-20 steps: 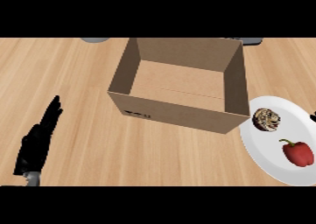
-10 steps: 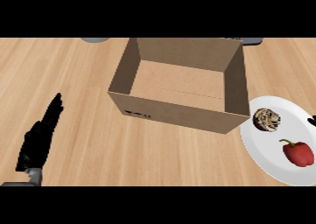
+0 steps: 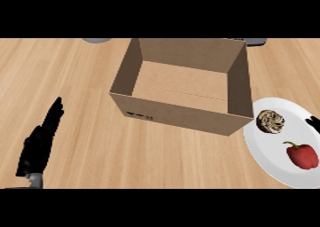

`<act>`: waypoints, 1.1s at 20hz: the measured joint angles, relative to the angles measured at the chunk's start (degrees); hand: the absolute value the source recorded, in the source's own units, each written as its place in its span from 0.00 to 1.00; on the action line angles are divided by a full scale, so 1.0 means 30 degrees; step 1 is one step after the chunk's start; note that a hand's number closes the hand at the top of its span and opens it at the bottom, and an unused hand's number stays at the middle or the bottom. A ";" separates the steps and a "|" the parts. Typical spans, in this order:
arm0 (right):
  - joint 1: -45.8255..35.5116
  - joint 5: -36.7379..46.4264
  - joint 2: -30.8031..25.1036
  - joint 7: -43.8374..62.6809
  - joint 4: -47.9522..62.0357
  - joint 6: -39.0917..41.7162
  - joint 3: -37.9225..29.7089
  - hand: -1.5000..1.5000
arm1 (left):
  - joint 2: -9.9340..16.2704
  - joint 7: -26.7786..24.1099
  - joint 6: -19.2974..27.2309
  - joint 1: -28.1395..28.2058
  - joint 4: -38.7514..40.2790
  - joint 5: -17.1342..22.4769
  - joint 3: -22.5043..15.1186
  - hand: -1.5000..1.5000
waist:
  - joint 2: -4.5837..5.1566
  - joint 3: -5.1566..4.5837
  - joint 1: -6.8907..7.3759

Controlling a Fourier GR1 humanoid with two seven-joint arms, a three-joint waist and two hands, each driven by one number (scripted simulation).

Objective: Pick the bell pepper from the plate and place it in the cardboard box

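Observation:
A red bell pepper point(image 3: 303, 155) with a green stem lies on the white plate point(image 3: 272, 148) at the right edge of the wooden counter. The open cardboard box point(image 3: 181, 116) stands just left of the plate, with nothing visible inside it. Only a small black part of my right hand point(image 3: 317, 126) shows at the right edge, over the plate's rim and above the pepper, not touching it. My left hand point(image 3: 38, 144) rests open at the lower left, fingers pointing up, far from the box and holding nothing.
A round brown streaked food item point(image 3: 271, 121) lies on the plate between the box and the pepper. Two grey objects point(image 3: 96, 40) point(image 3: 254, 41) are cut off at the counter's far edge behind the box.
My right hand has crept slightly further into view over the plate's right rim. The left hand, pepper and box have stayed where they were.

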 measured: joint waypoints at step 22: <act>-0.1432 0.3596 0.2583 -0.1992 0.2862 0.0293 -0.0941 1.00 | -0.1380 0.0712 -0.1412 -0.0247 -0.0496 -0.1499 0.1296 0.50 | -0.0027 -0.0066 -0.0017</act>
